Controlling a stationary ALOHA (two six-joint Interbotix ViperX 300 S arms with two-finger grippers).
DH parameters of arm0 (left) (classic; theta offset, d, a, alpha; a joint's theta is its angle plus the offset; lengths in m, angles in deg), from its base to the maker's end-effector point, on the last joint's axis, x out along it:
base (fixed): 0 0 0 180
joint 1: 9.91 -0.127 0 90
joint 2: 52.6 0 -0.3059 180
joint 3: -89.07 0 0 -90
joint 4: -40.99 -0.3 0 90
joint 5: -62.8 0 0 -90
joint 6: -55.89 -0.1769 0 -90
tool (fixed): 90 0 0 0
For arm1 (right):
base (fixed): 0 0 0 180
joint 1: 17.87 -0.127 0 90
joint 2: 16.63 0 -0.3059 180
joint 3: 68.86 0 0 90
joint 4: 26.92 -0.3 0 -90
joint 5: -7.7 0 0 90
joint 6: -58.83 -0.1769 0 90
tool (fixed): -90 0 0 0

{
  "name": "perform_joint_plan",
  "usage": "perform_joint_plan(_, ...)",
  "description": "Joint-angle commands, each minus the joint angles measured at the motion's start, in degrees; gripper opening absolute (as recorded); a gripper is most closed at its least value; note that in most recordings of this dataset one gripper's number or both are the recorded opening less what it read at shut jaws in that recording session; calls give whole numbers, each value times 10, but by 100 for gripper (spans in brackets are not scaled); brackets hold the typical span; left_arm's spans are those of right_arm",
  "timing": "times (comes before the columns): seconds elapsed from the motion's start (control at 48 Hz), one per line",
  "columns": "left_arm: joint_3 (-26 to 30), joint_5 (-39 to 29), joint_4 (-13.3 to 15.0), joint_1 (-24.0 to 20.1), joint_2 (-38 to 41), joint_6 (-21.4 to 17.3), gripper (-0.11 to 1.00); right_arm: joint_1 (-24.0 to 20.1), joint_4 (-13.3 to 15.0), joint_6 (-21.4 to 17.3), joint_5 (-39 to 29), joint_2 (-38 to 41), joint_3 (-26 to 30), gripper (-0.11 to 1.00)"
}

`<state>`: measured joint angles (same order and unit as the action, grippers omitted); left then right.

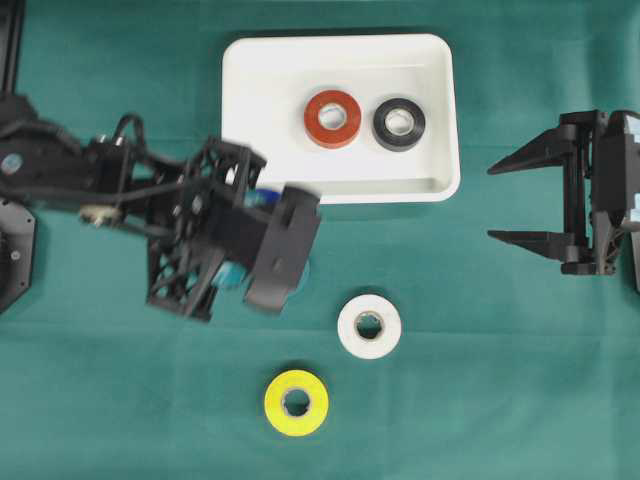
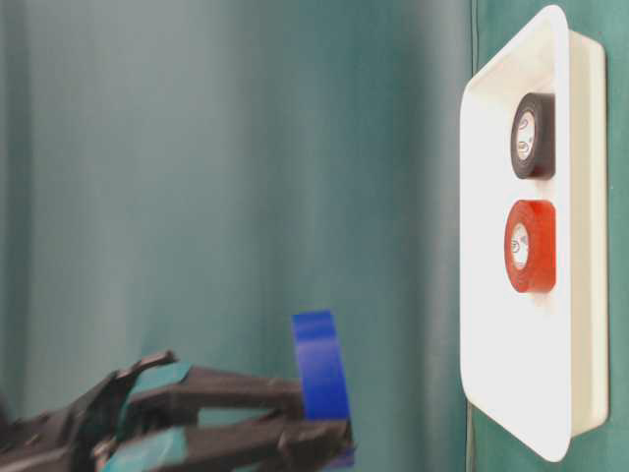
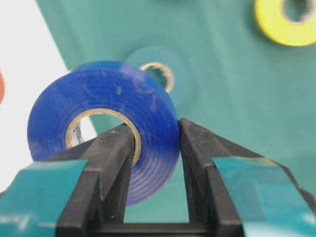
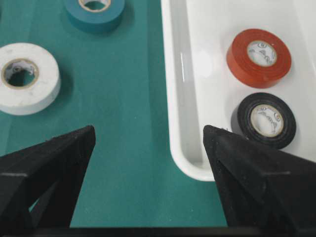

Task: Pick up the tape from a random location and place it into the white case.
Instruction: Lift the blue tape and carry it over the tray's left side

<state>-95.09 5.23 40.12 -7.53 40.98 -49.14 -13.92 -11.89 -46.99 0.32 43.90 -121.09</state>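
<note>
- Left claw (image 3: 155, 148) is clamped on the blue tape (image 3: 106, 123), one finger through its hole, just short of the white case (image 1: 250, 120).
- Right claw (image 1: 530, 203) gapes wide, holding nothing.
- Case holds two rolls: red (image 1: 333, 118), black (image 1: 399, 124).
- Three rolls on the cloth (image 1: 500, 380): white (image 1: 369, 326), yellow (image 1: 296, 402), teal (image 4: 95, 12).

A robotics lab bench: green cloth (image 1: 500, 400) under two fixed robot arms.
</note>
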Motion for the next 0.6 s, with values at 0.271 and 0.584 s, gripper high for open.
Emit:
perform_joint_plan(0.271,28,11,-2,-114,16,0,22,0,3,1,-9,0,14,88)
perform_joint_plan(0.584,38,28,-2,-178,21,0,22,0,13,3,-15,0,14,88)
